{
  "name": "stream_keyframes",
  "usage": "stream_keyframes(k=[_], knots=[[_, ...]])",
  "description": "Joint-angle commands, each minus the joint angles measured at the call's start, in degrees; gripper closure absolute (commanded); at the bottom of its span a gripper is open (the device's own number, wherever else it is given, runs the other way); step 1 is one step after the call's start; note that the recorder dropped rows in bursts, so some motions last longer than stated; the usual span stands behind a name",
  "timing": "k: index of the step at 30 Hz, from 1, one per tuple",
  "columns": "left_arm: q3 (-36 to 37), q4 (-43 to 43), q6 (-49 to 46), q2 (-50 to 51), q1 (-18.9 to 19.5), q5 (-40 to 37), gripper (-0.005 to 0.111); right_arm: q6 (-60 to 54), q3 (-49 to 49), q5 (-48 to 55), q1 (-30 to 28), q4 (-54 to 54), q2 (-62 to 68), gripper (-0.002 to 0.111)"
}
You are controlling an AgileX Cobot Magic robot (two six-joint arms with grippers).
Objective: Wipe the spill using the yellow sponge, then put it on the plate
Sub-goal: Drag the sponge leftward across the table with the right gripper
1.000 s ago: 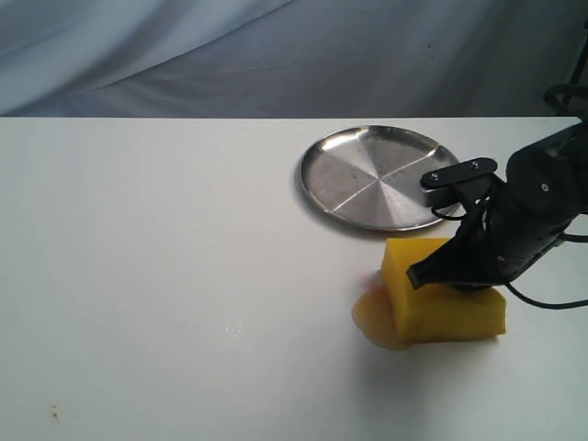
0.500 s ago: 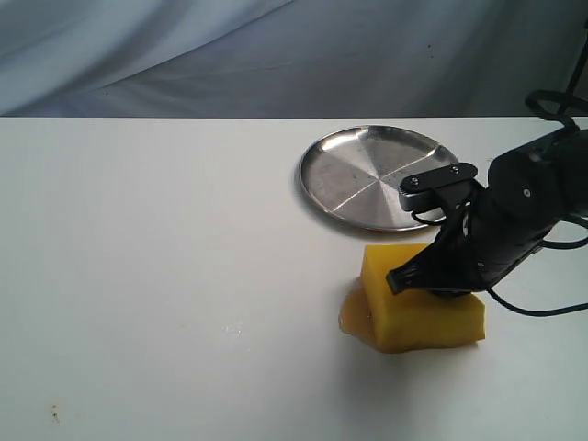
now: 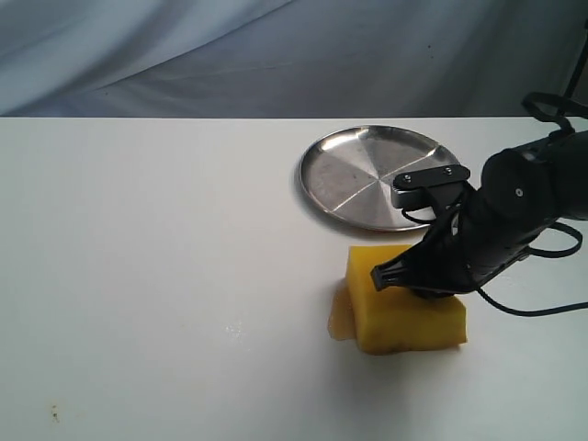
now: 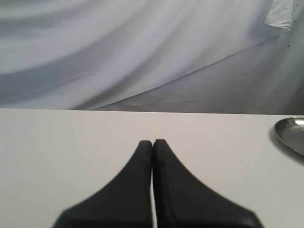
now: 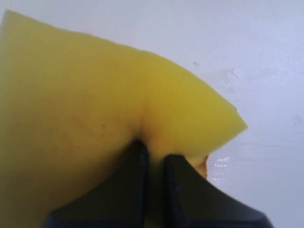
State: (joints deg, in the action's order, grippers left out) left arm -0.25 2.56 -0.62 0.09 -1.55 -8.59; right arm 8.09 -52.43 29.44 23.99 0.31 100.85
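The yellow sponge (image 3: 395, 312) rests on the white table, pressed down over the spill (image 3: 340, 312), of which only a tan crescent shows at the sponge's left edge. My right gripper (image 3: 424, 285) is shut on the sponge's top, pinching the foam (image 5: 95, 109) between its black fingers (image 5: 135, 171). The silver plate (image 3: 367, 179) lies behind the sponge, close to the arm; its rim (image 4: 289, 135) shows in the left wrist view. My left gripper (image 4: 153, 142) hangs over bare table, shut with nothing in it, and does not appear in the exterior view.
A wet sheen (image 5: 221, 164) marks the table beside the sponge in the right wrist view. A grey cloth backdrop (image 3: 276, 55) runs behind the table's far edge. Small specks (image 3: 234, 328) dot the table left of the sponge.
My right gripper has slid the sponge leftward and slightly toward the front across the spill. Less of the puddle shows now. The left gripper's earlier position is not shown.
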Motion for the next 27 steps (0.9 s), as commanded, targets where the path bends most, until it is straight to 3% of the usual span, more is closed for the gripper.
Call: stream_keyframes(k=[1,27], knots=[[0.3,0.0,0.1,-0.1,0.0,0.2,0.105,-0.6,0.6,-0.3,0.6,2.7,0.9,0.108],[0.3,0.0,0.0,-0.1,0.0,0.2,0.105,-2.2,0.6,-2.5,2.9,11.0,0.9,0.108]])
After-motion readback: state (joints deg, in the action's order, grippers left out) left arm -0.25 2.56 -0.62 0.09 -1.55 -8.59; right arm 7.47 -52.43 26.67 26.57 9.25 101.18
